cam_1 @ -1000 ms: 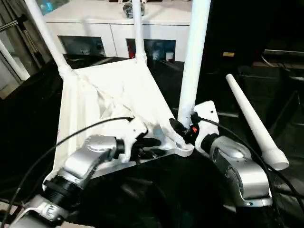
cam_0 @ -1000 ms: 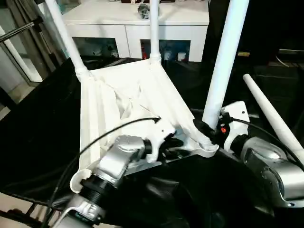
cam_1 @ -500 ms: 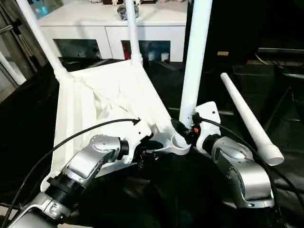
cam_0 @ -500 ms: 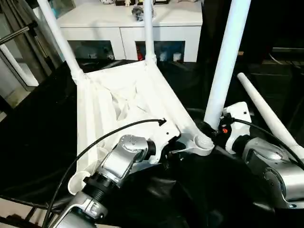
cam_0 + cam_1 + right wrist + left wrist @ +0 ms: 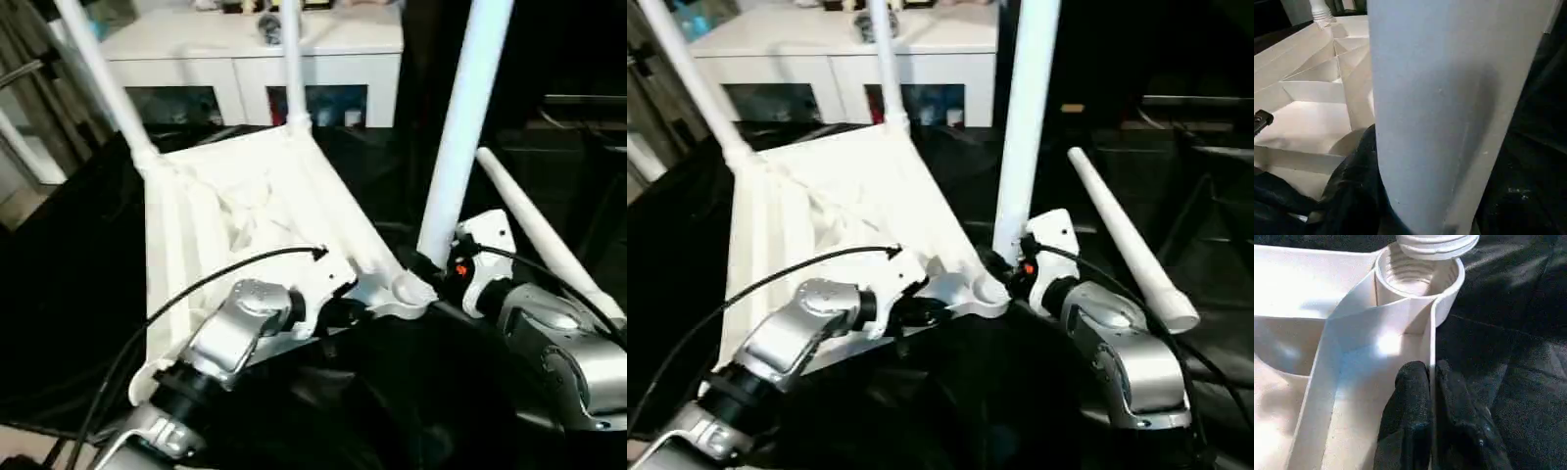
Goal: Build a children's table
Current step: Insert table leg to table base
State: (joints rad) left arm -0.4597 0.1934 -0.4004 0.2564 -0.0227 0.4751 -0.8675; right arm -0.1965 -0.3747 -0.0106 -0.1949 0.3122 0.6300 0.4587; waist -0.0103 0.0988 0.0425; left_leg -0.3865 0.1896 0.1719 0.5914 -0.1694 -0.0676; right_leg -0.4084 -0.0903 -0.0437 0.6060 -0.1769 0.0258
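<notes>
The left gripper [image 5: 1431, 396] pinches the thin rim wall of the smooth white plastic tabletop [image 5: 245, 211], just short of its threaded round corner socket [image 5: 1418, 276]. The right gripper [image 5: 428, 266] clamps an upright tubular leg [image 5: 458, 127] over that socket. The tabletop lies ribbed side up on black sheeting [image 5: 59, 294]; a loose leg [image 5: 1122, 238] lies beside, near a white cabinet [image 5: 235, 59].

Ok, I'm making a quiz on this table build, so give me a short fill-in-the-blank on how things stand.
1. The left gripper is shut on the tabletop's ____.
2. The right gripper holds a ____ above the near corner socket.
3. ____ legs already stand in the far sockets.
4. One loose leg lies on the robot's ____ side.

Missing words: rim; leg; Two; right
</notes>
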